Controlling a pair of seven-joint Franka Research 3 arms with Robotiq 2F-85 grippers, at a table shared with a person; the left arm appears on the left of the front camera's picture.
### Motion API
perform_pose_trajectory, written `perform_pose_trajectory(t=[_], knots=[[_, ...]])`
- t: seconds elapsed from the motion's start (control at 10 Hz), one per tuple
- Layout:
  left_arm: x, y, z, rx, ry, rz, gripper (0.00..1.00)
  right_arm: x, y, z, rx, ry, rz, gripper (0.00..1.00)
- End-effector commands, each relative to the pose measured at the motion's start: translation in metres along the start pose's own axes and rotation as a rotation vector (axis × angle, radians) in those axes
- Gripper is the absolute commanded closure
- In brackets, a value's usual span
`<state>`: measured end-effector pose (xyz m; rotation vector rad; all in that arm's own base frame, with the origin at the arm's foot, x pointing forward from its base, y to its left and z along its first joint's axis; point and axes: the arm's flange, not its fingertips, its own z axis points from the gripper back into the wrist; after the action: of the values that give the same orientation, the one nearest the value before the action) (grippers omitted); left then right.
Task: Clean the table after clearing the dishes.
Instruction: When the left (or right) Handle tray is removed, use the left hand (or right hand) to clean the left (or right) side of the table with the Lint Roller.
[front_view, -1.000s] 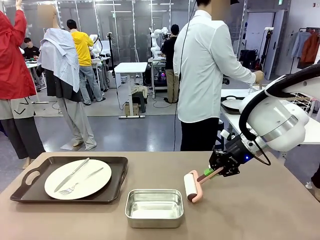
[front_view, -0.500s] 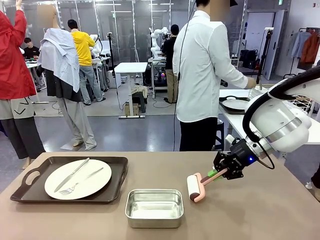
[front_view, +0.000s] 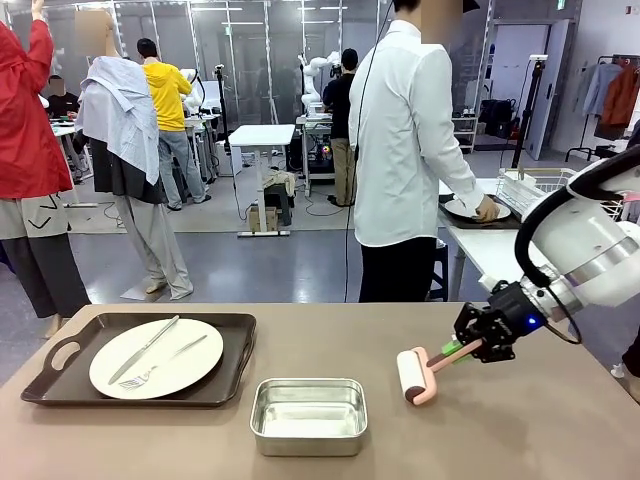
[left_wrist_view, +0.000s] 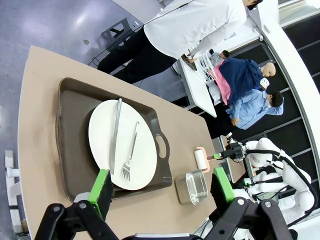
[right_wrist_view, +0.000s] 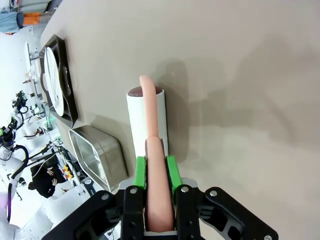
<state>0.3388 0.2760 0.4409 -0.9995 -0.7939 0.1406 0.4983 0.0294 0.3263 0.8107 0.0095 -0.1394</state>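
On the taupe table (front_view: 520, 430), a white plate (front_view: 185, 372) with a knife and fork lies on a dark tray (front_view: 60, 350) at the left. My right gripper (front_view: 462, 350) is shut on the pink handle of a lint roller (front_view: 411, 376), whose white drum rests on the tabletop right of centre. In the right wrist view the green pads (right_wrist_view: 141, 172) clamp the handle, and the drum (right_wrist_view: 137, 120) lies flat on the table (right_wrist_view: 250, 100). My left gripper (left_wrist_view: 161, 182) hangs open high on the near side of the tray (left_wrist_view: 70, 145) and plate (left_wrist_view: 102, 135), holding nothing.
A small steel pan (front_view: 308, 415) stands near the front edge, between the tray and the roller. Across the table a person in a white shirt has one hand on another white plate (front_view: 465, 208) lying on a white side table at the right.
My right gripper has drawn the roller to the right across the tabletop. The person's hand has come down onto the plate on the side table. The tray and the pan have stayed put.
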Motion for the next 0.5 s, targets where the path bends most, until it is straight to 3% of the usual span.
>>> perform_pose_trajectory(t=[0.0, 0.4], knots=[[0.000, 0.000, 0.004, -0.012, 0.001, -0.007, 0.00, -0.012, -0.046, 0.012, -0.143, -0.001, 0.005, 1.00], [0.000, 0.000, 0.004, -0.012, 0.001, -0.007, 0.00, -0.013, -0.079, 0.069, -0.334, -0.033, -0.034, 1.00]])
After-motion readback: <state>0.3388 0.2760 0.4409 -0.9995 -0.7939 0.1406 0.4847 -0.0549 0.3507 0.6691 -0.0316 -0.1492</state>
